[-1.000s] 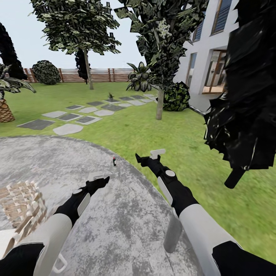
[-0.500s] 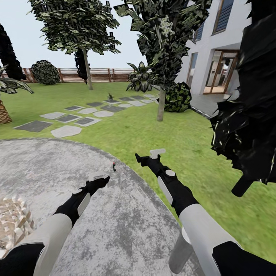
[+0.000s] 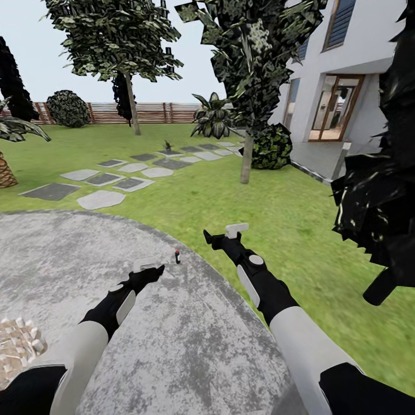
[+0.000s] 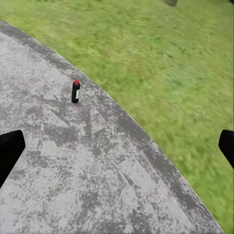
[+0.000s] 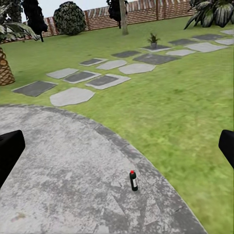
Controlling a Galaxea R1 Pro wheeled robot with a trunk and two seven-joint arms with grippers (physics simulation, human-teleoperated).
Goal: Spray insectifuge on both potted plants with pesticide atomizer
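- The pesticide atomizer [image 3: 177,257] stands upright near the rim of the round grey patio [image 3: 69,253], close to where the paving meets the lawn [image 3: 276,202]; it appears as a slim dark bottle with a red top [image 4: 75,91] [image 5: 133,181].
- The left gripper [image 3: 151,268] hovers over the paving just short of the atomizer, not touching it; in the left wrist view its dark fingertips [image 4: 9,151] sit at opposite edges, spread wide with nothing between them.
- The right gripper [image 3: 226,233] hangs above the patio's edge, to the right of the bottle; its fingertips [image 5: 9,148] are likewise wide apart and hold nothing.
- One potted plant [image 5: 153,40] sits far off beside the grey stepping stones [image 3: 101,199], a small dark shape [image 3: 167,145] before the brown slatted fence [image 3: 150,112].
- A white house [image 3: 346,86] stands at right, trees [image 3: 129,52] ahead.
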